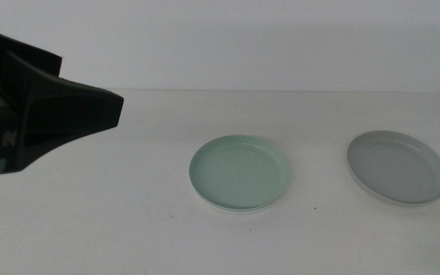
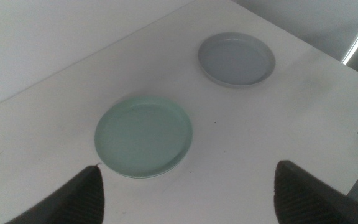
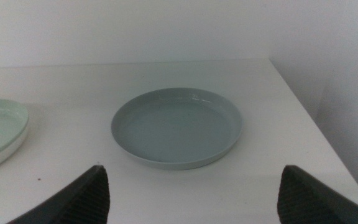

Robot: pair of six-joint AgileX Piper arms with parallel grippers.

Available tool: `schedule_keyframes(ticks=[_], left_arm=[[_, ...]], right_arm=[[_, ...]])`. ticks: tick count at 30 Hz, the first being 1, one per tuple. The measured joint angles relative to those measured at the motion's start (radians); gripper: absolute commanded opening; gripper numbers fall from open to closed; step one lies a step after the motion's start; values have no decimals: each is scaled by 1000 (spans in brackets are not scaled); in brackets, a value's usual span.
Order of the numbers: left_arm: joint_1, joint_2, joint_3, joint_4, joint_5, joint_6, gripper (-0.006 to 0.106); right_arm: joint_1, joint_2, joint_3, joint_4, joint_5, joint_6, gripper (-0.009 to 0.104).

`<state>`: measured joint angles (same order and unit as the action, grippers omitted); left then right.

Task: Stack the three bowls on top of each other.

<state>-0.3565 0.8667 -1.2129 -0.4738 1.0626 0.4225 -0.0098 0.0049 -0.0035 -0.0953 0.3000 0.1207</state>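
The grey bowl (image 3: 176, 127) lies straight ahead of the right gripper (image 3: 191, 193), jaws spread wide and empty. The left gripper (image 2: 188, 193), also wide, looks over the mint green bowl (image 2: 143, 136), farther off

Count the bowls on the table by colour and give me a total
Mint green bowl: 1, with a white rim showing under its edge
White bowl: 1, only its rim visible beneath the green one
Grey bowl: 1, alone and apart from the green one
Total: 3 bowls
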Motion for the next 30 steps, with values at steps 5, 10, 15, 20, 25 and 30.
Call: schedule_keyframes(ticks=[5,10,15,20,25,30], left_arm=[[0,0,0,0,0,0,94],[0,0,0,4,0,0,94],[0,0,0,6,0,0,94],[0,0,0,8,0,0,94],[0,0,0,10,0,0,94],[0,0,0,10,0,0,94]], right_arm=[[0,0,0,-57,-15,-21,87],[0,0,0,-73,-31,-19,87],[0,0,0,-58,-88,-7,87],[0,64,-52,-23,-93,18,87],[0,296,-244,106,5,25,87],[0,514,-511,240,390,-1,87]])
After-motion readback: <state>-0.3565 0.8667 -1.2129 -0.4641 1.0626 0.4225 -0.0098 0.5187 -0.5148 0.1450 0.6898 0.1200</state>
